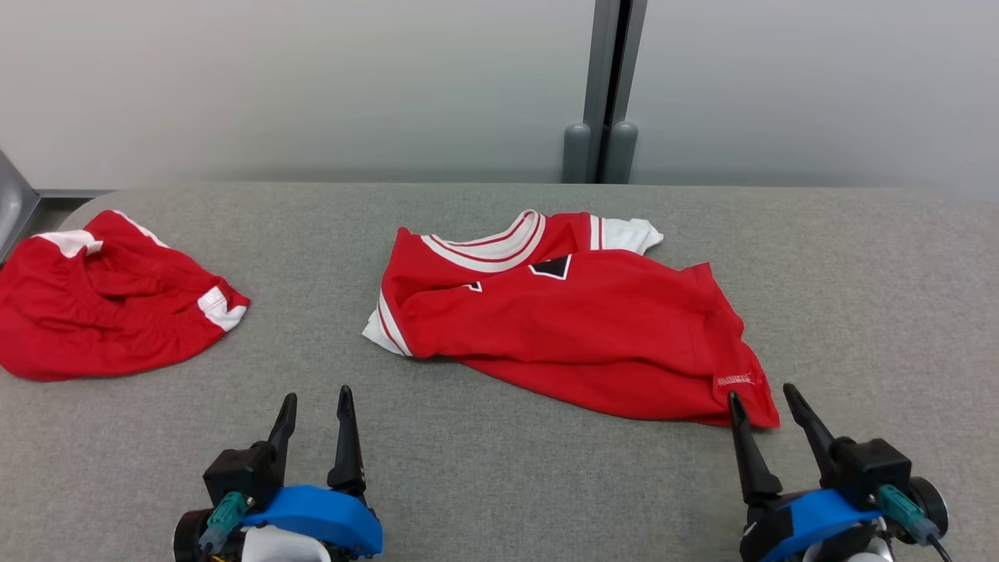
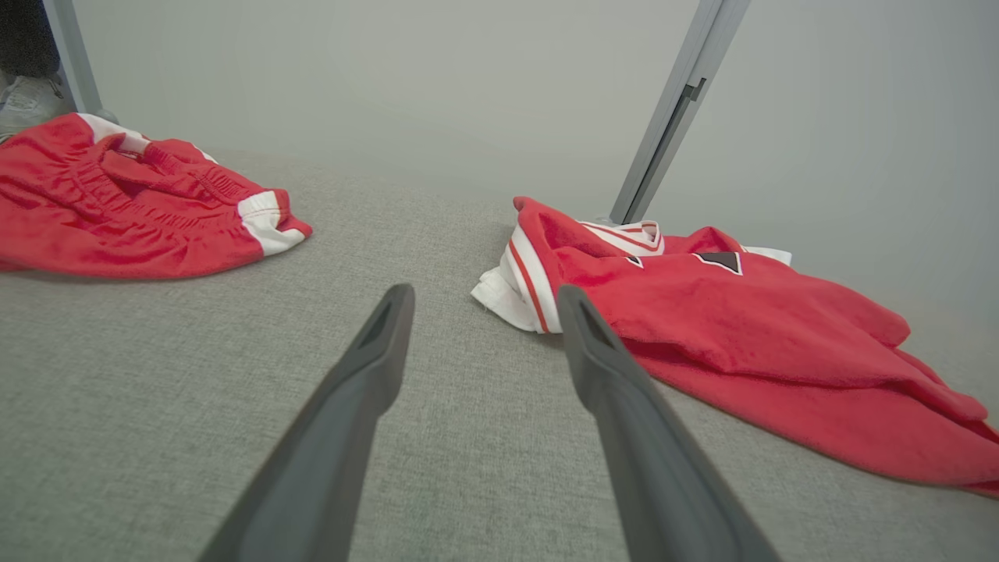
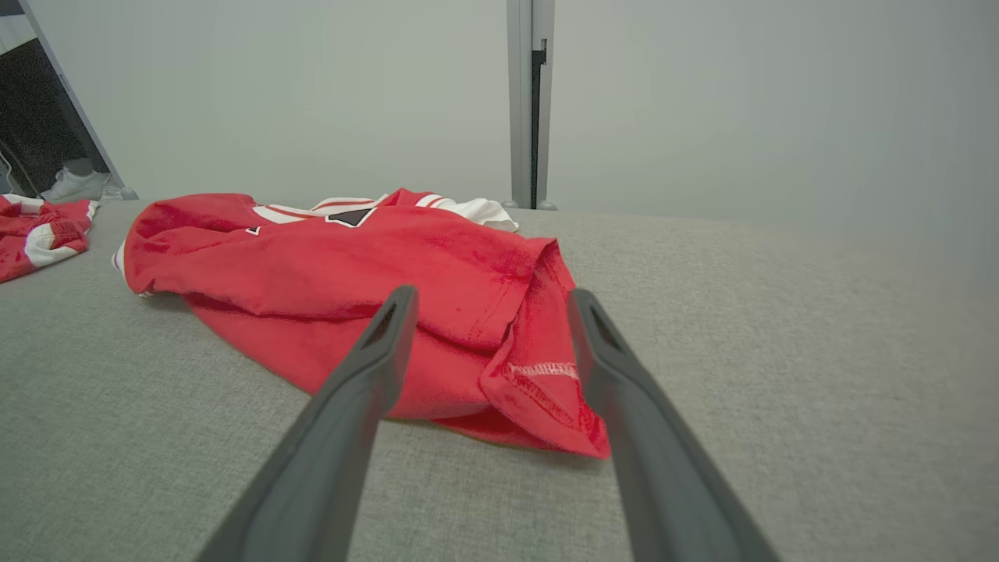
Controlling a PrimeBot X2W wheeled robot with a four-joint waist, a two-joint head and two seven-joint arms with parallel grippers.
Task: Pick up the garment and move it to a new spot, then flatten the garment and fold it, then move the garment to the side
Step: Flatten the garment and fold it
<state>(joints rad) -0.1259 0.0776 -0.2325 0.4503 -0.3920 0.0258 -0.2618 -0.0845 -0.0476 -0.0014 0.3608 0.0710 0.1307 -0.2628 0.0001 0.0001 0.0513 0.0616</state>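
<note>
The garment [image 1: 577, 320] is a red jersey with white-and-red trim, lying loosely crumpled in the middle of the grey table [image 1: 484, 468]. It also appears in the left wrist view [image 2: 749, 336] and the right wrist view [image 3: 375, 265]. My left gripper [image 1: 315, 398] stands open at the near left, short of the jersey's white sleeve and holding nothing. My right gripper [image 1: 763, 393] is open at the near right, its tips at the jersey's near hem corner, with the hem lying just ahead of the fingers [image 3: 367, 367].
A second red garment with white trim [image 1: 101, 297] lies bunched at the table's far left edge. A grey wall with a vertical post [image 1: 613, 86] stands behind the table. A shoe [image 3: 74, 186] shows on the floor at the left.
</note>
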